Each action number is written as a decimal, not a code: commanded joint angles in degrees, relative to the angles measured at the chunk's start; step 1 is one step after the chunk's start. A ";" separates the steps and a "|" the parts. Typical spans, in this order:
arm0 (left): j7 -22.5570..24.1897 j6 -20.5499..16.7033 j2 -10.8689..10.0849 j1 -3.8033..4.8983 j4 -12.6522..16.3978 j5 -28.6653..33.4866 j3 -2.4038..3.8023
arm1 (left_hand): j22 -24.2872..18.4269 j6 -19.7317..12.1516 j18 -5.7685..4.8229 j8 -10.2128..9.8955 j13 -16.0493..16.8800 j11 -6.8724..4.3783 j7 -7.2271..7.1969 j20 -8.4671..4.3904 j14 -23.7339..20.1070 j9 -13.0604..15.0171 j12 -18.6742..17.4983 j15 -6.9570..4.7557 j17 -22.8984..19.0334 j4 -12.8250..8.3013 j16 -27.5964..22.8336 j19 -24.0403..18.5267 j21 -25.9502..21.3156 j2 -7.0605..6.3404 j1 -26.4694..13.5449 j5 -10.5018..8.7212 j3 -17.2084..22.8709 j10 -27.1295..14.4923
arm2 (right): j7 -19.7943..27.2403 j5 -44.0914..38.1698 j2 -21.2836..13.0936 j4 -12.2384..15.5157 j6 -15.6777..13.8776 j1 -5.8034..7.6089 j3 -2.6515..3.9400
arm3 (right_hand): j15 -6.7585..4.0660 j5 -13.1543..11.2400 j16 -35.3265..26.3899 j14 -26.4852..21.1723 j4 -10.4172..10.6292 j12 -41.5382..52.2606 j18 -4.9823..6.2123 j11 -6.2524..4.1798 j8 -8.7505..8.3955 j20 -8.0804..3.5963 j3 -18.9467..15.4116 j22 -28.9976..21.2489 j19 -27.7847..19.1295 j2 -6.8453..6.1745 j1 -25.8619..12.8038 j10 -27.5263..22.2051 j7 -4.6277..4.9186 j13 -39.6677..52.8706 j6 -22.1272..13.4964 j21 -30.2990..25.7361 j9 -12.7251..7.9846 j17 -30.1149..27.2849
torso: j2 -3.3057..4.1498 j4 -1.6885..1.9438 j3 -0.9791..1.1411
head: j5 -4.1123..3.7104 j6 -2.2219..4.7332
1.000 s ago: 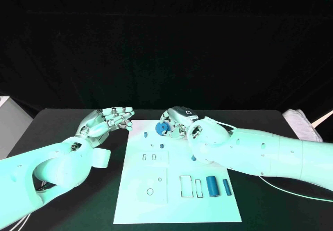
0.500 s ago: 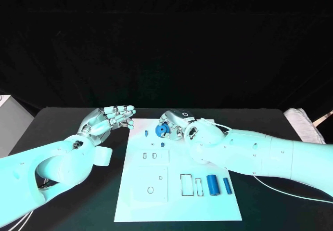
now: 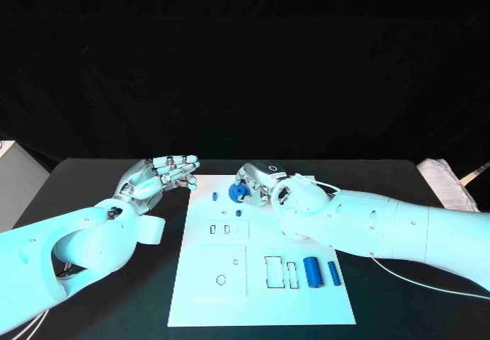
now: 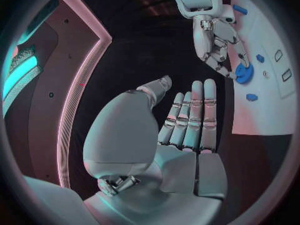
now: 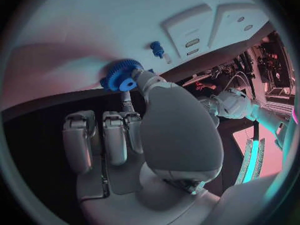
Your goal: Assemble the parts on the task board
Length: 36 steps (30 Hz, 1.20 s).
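One blue gear (image 3: 238,189) sits pinched in the right hand (image 3: 268,185); left hand (image 3: 155,180) hovers spread, empty.

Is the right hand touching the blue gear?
Touching. In the right wrist view the right hand has its thumb tip pressed against the blue gear; the left wrist view shows its fingers closed around the gear too.

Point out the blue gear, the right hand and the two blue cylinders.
blue gear (image 3: 238,189), head view, toothed face.
right hand (image 3: 268,185), head view, back of hand.
blue cylinders (image 3: 312,273), head view, the larger one's side.
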 commanded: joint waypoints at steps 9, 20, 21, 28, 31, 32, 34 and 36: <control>0.23 0.99 -0.03 0.07 0.17 -0.06 0.05 | 0.21 -0.43 0.73 0.11 -0.06 -0.03 0.29 0.03 -0.65 -0.11 -0.07 0.09 -0.19 -0.48 0.36 -0.54 0.49 0.31 -0.04 -0.29 0.00 -0.49 | 2.07 3.58 0.50 -0.91 3.92 -0.10 -0.12 | 1.91 -4.36 0.33 5.96 2.24 -2.52 -0.81 2.23 -2.85 1.57 -5.16 15.10 5.99 -1.46 -6.16 1.36 1.30 9.92 -5.31 0.25 -1.88 15.07 | 0.03 0.02 0.00 | -0.03 -0.08; 0.17 1.06 -0.14 0.07 0.19 -0.06 0.05 | 0.33 -0.82 0.72 -0.09 -0.09 0.13 0.60 0.12 -0.80 -0.20 -0.17 0.21 -0.32 -0.42 0.56 -0.80 0.74 0.34 -0.39 -0.31 -0.05 -0.97 | 3.46 8.12 -0.09 -0.93 5.66 -0.10 -0.15 | 2.46 -2.29 0.33 5.96 4.26 -2.81 -0.81 2.72 -3.86 2.29 -14.48 15.10 5.99 1.80 -5.72 1.04 1.75 9.77 -5.14 0.25 -2.62 15.07 | 0.02 -0.03 -0.03 | 0.06 -0.20; 0.16 1.05 -0.14 0.07 0.18 -0.06 0.05 | 0.34 -0.90 0.72 -0.12 -0.10 0.16 0.64 0.14 -0.84 -0.22 -0.18 0.23 -0.34 -0.43 0.59 -0.84 0.77 0.35 -0.42 -0.30 -0.05 -1.05 | 3.49 8.37 -0.13 -0.97 5.68 -0.10 -0.15 | 2.44 -2.17 0.33 5.96 4.22 -2.82 -0.81 2.71 -3.85 2.28 -14.42 15.10 5.99 1.88 -5.55 1.03 1.73 9.77 -5.07 0.25 -2.63 15.07 | 0.03 -0.04 -0.03 | 0.03 -0.20; 0.15 1.02 -0.13 0.07 0.10 -0.06 0.05 | 0.36 -0.96 0.72 -0.16 -0.10 0.19 0.67 0.16 -0.87 -0.23 -0.19 0.25 -0.37 -0.42 0.61 -0.88 0.80 0.38 -0.46 -0.30 -0.05 -1.14 | 3.18 9.07 -0.36 -1.20 6.37 -0.10 -0.16 | 2.35 -1.01 0.33 5.96 4.24 -2.71 -0.81 2.59 -3.71 2.20 -13.95 15.10 5.99 2.50 -5.16 1.15 1.61 9.91 -4.60 0.25 -2.66 15.07 | -0.02 0.00 0.00 | -0.02 -0.28; 0.16 0.99 -0.14 0.07 0.10 -0.06 0.05 | 0.36 -0.96 0.72 -0.16 -0.10 0.19 0.67 0.16 -0.87 -0.23 -0.19 0.25 -0.37 -0.42 0.61 -0.88 0.80 0.38 -0.46 -0.30 -0.05 -1.14 | 2.87 9.15 -0.60 -1.19 6.30 -0.10 -0.16 | 2.30 -0.71 0.33 5.96 4.37 -2.61 -0.81 2.53 -3.58 2.16 -13.84 15.10 5.99 2.77 -5.47 1.25 1.53 10.01 -4.30 0.25 -2.64 15.07 | 0.00 0.04 -0.01 | -0.08 -0.28; 0.16 0.98 -0.15 0.07 0.09 -0.06 0.05 | 0.36 -0.96 0.72 -0.16 -0.10 0.19 0.67 0.16 -0.87 -0.23 -0.19 0.25 -0.37 -0.42 0.61 -0.88 0.80 0.38 -0.46 -0.30 -0.05 -1.14 | 2.80 9.16 -0.69 -1.17 6.19 -0.10 -0.16 | 2.27 -0.59 0.33 5.96 4.40 -2.55 -0.81 2.52 -3.55 2.14 -13.81 15.10 5.99 2.86 -5.61 1.32 1.51 10.07 -4.22 0.25 -2.65 15.07 | 0.00 0.05 0.01 | -0.08 -0.29; 0.16 0.97 -0.17 0.07 0.07 -0.06 0.05 | 0.36 -0.96 0.72 -0.16 -0.10 0.19 0.67 0.16 -0.87 -0.23 -0.19 0.25 -0.37 -0.42 0.61 -0.88 0.80 0.38 -0.46 -0.30 -0.05 -1.14 | 2.70 9.18 -0.96 -1.07 5.76 -0.10 -0.16 | 2.26 -0.46 0.33 5.96 4.41 -2.53 -0.81 2.49 -3.54 2.13 -13.78 15.10 5.99 2.92 -5.74 1.34 1.50 10.10 -4.17 0.25 -2.65 15.07 | 0.00 0.05 0.03 | -0.08 -0.27; 0.16 0.97 -0.19 0.07 0.06 -0.06 0.05 | 0.36 -0.96 0.72 -0.16 -0.10 0.19 0.67 0.16 -0.87 -0.23 -0.19 0.25 -0.37 -0.42 0.61 -0.88 0.80 0.38 -0.46 -0.30 -0.05 -1.14 | 2.71 9.19 -1.27 -0.89 5.24 -0.10 -0.16 | 2.21 0.10 0.33 5.96 4.41 -2.43 -0.81 2.44 -3.50 2.08 -13.68 15.10 5.99 3.11 -6.15 1.45 1.44 10.21 -4.02 0.25 -2.69 15.07 | 0.01 0.03 0.03 | -0.08 -0.26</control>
